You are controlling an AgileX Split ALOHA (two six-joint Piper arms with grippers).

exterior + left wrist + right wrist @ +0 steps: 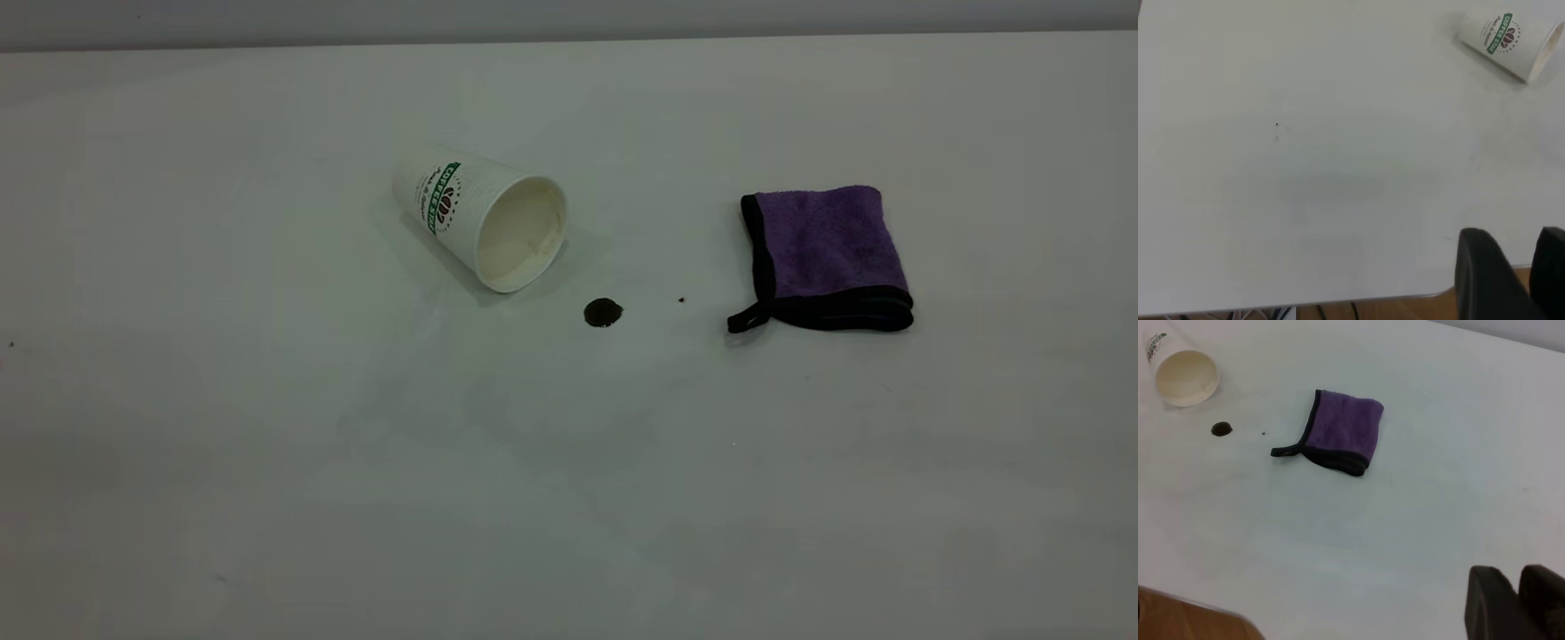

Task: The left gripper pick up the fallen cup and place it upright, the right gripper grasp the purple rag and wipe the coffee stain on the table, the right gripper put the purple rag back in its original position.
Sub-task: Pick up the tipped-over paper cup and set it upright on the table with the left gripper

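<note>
The fallen cup (pixel 480 218) lies on its side on the white table (pixel 267 462), its cream mouth turned towards the coffee stain (pixel 603 313), a small dark blot just in front of it. To the right, the folded purple rag (pixel 827 253) lies flat with its black loop towards the stain. Neither arm appears in the exterior view. In the left wrist view, the left gripper (pixel 1518 233) hangs partly open and empty over the table's edge, far from the cup (pixel 1508 37). The right gripper (pixel 1518 570) is slightly open and empty, well away from the rag (pixel 1341 433), stain (pixel 1221 429) and cup (pixel 1181 370).
A tiny dark speck (pixel 682 300) sits between the stain and the rag. The table's near edge, with wooden floor (pixel 1391 310) beyond it, shows by the left gripper. A wall runs along the table's far edge (pixel 569 40).
</note>
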